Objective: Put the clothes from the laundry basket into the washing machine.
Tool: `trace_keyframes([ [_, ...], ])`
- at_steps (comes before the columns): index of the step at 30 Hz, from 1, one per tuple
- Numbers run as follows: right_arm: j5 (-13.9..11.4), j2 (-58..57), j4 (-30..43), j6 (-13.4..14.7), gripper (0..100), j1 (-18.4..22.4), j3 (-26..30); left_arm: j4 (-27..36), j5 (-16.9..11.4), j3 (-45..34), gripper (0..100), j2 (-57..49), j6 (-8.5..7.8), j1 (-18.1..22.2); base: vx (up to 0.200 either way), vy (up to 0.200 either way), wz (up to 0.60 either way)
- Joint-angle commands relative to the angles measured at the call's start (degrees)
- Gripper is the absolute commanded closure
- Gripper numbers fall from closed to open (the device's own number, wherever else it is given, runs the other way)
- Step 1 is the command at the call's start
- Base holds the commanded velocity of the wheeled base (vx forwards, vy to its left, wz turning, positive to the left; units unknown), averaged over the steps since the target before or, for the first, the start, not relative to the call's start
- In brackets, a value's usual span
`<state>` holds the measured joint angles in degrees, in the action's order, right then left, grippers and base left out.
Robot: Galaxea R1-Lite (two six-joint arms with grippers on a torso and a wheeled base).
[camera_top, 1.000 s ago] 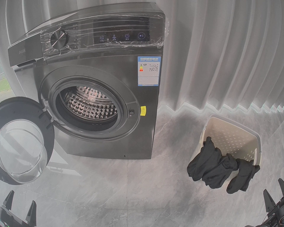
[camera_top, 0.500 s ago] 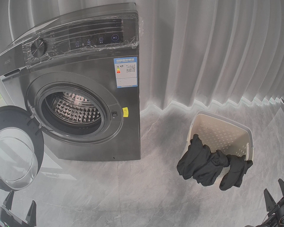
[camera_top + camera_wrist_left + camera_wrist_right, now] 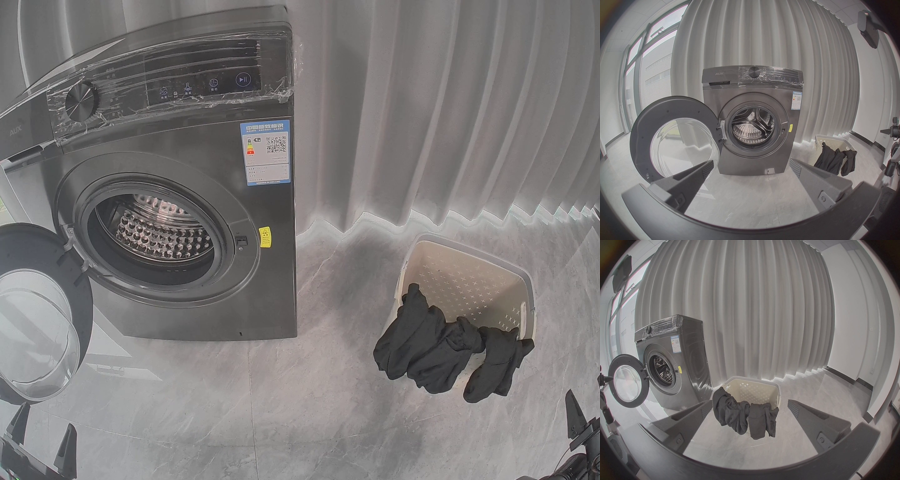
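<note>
The grey washing machine (image 3: 187, 156) stands at the left with its round door (image 3: 37, 312) swung open and the steel drum (image 3: 156, 234) bare. To its right on the floor sits the cream laundry basket (image 3: 469, 256), black clothes (image 3: 431, 344) draped over its near rim. My left gripper (image 3: 47, 417) hangs open low at the left, facing the machine (image 3: 756, 81), nothing between its fingers. My right gripper (image 3: 586, 400) is open at the lower right, short of the basket (image 3: 756, 387) and the clothes (image 3: 737, 412).
White curtains (image 3: 450, 112) hang behind the machine and basket. Grey tiled floor (image 3: 300, 400) lies open between me, the machine and the basket. The open door (image 3: 675, 137) juts out on the machine's left side. A white wall (image 3: 850, 321) stands past the basket.
The head camera turned, sliding the whole picture leftward; machine, basket and clothes kept their places. My right gripper sits slightly farther right at the frame's edge.
</note>
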<state>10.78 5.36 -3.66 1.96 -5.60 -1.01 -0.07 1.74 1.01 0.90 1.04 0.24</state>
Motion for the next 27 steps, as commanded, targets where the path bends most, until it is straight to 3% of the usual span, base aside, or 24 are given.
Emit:
trace_keyframes([
  [1,0.0,0.1,0.0,0.1,0,0.0,1.0,0.0,0.0,-0.9,0,-0.6,0.02,0.0,0.000,0.000,-0.60],
  [5,0.0,0.1,0.0,0.4,0,0.0,1.0,0.0,0.0,-1.0,0,-0.6,0.02,0.0,0.000,0.000,-0.60],
  [20,0.0,0.1,0.0,0.6,0,0.0,1.0,0.0,0.0,-1.0,0,-0.6,0.02,0.0,0.000,0.000,0.00],
  [27,0.0,0.1,0.0,0.8,0,0.0,1.0,0.0,0.0,-0.9,0,-0.6,0.02,0.0,0.000,0.000,-0.51],
])
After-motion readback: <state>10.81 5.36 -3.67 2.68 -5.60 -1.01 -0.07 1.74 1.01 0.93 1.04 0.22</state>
